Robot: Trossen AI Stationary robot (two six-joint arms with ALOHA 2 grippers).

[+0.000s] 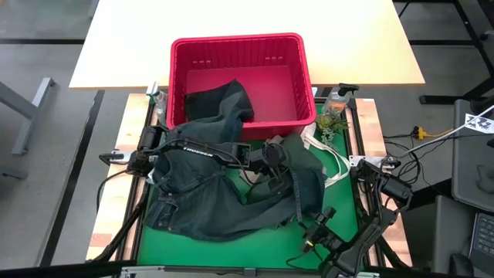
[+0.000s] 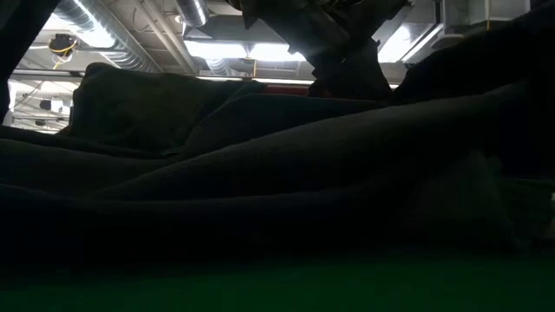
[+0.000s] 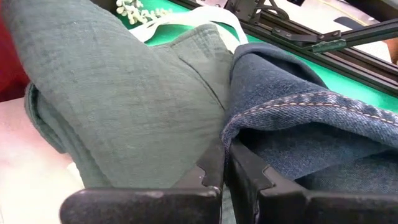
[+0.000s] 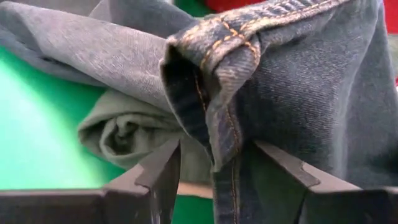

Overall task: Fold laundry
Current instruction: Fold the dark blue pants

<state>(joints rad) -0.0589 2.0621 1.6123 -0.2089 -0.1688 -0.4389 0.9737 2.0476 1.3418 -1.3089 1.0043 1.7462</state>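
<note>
**Asker:** Two arms at a table, I gather. What are they doing?

**Describer:** Both reach into a heap of clothes on the green table mat [image 1: 231, 259]. The left gripper [image 3: 225, 177] has its fingers pressed together, pinching cloth where the dark blue denim jeans [image 1: 201, 197] meet the olive-green woven shirt [image 3: 124, 93]; which of the two it grips I cannot tell. The right gripper [image 4: 214, 163] stands with its fingers spread wide, a stitched hem of the jeans hanging between them, not clamped.

**Asker:** Where does the laundry lie?

**Describer:** Jeans and shirt sprawl crumpled across the mat, the jeans trailing over the front wall of a red slatted plastic basket [image 1: 297, 77] behind them. Only the end of the jeans lies inside it.

**Asker:** How much is folded?

**Describer:** Nothing, as far as I can see. No piece lies flat or squared, so I judge the folding barely begun: the jeans need spreading first, and everything else remains.
</note>
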